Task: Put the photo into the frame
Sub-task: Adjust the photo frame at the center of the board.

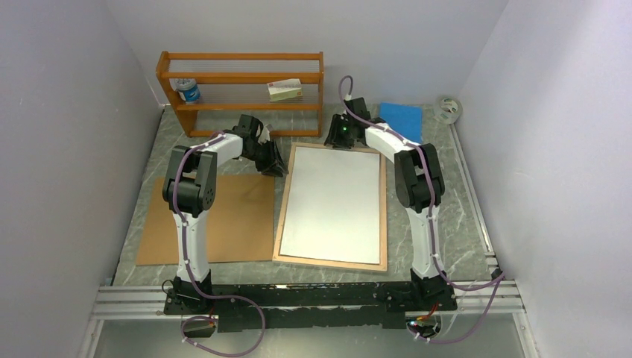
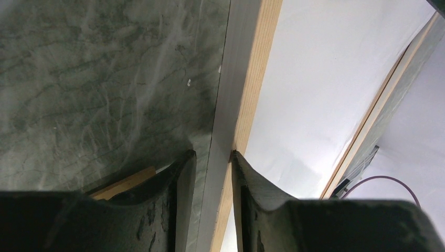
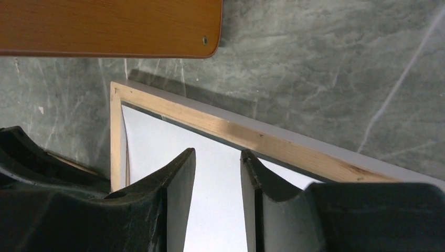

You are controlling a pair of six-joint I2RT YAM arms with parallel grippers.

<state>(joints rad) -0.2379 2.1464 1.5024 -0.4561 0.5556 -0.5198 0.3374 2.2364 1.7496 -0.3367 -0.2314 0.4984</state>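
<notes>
- On the table [image 1: 463, 220], the frame [image 1: 329, 262] lies wood side up, and the photo [image 1: 335, 201] sits inside it, white reverse up.
- Left gripper [image 1: 277, 165]: at the frame's far left corner, fingers apart astride the left rail and apparently not clamped on it.
- Right gripper [image 1: 340, 138]: at the far rail, fingers apart above the photo, holding nothing.
- Judged done: the photo is in the frame and looks flat.
- Possibly left: the board [image 1: 231, 216], lying just beside the frame, is not yet fitted.
</notes>
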